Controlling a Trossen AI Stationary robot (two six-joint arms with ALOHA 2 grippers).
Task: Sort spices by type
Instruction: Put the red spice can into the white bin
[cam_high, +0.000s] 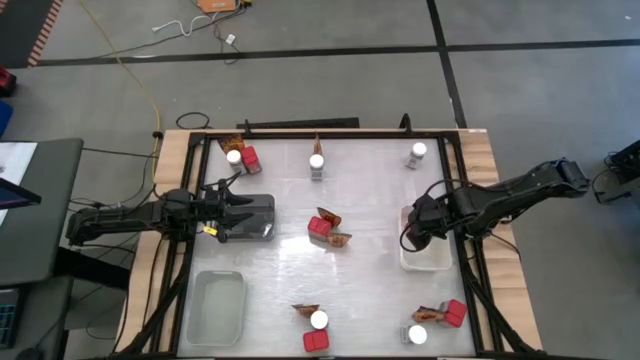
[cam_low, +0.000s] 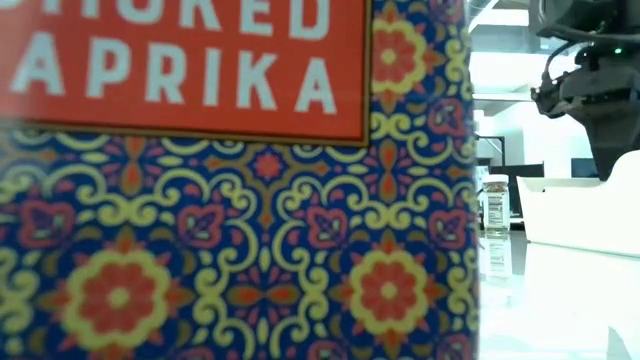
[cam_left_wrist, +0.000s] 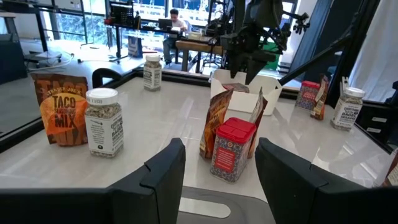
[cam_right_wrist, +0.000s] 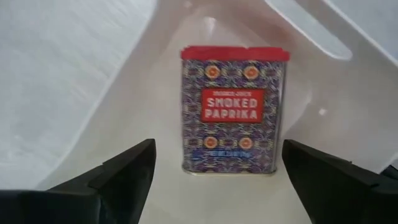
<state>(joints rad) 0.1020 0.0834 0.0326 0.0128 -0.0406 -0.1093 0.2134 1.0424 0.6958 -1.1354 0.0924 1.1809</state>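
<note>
A red-lidded tin (cam_right_wrist: 235, 111) labelled "SMOKED PAPRIKA" lies flat in the white tray (cam_high: 428, 259) at the table's right edge, clear of the right gripper (cam_right_wrist: 217, 171), whose fingers gape wide and empty above it. From overhead that arm hides the tin. The left gripper (cam_left_wrist: 221, 168), half open and empty, hovers over the grey tray (cam_high: 262, 218) at the left edge.
</note>
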